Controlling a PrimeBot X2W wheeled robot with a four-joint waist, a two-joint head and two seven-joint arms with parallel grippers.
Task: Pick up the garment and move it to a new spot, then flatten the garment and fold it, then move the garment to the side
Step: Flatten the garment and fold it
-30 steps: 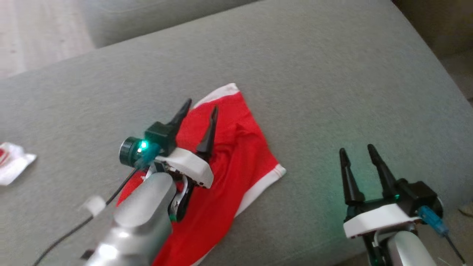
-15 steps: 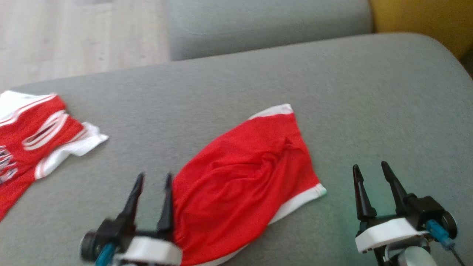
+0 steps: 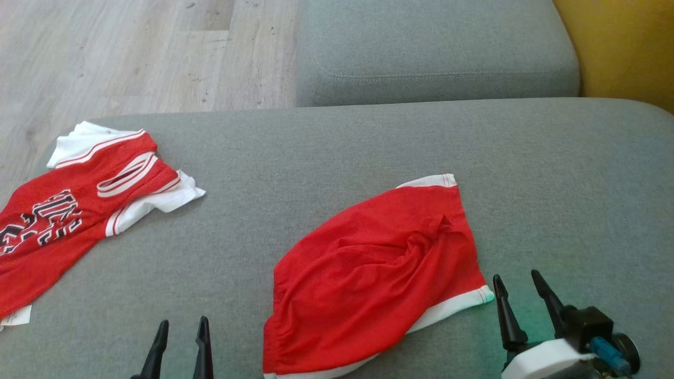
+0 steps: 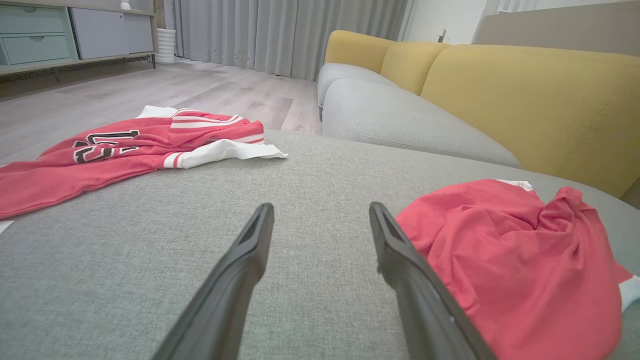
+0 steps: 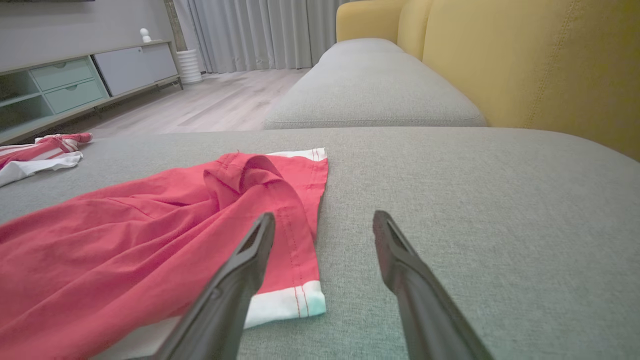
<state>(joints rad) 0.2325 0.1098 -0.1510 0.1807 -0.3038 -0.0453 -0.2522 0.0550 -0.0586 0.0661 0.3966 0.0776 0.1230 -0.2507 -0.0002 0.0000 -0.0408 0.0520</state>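
Observation:
A rumpled red garment with white hems (image 3: 374, 268) lies loose on the grey sofa cushion (image 3: 337, 147); it looks like folded shorts. My left gripper (image 3: 182, 323) is open just left of it, above bare cushion. In the left wrist view the left gripper (image 4: 321, 207) has nothing between its fingers, and the red garment (image 4: 515, 260) lies to its right. My right gripper (image 3: 516, 276) is open beside the garment's white-hemmed near right corner. The right wrist view has the right gripper (image 5: 325, 215) over that corner of the garment (image 5: 125, 240), without touching it.
A red and white jersey with dark lettering (image 3: 79, 210) lies spread at the cushion's far left edge. Behind are another grey seat cushion (image 3: 432, 52), a yellow backrest (image 3: 621, 47) and wooden floor (image 3: 131, 52). Bare cushion lies between the two garments.
The head camera has turned, bringing the jersey into view. My left gripper has drawn back from over the red garment to its left side, still open. The right gripper has moved a little.

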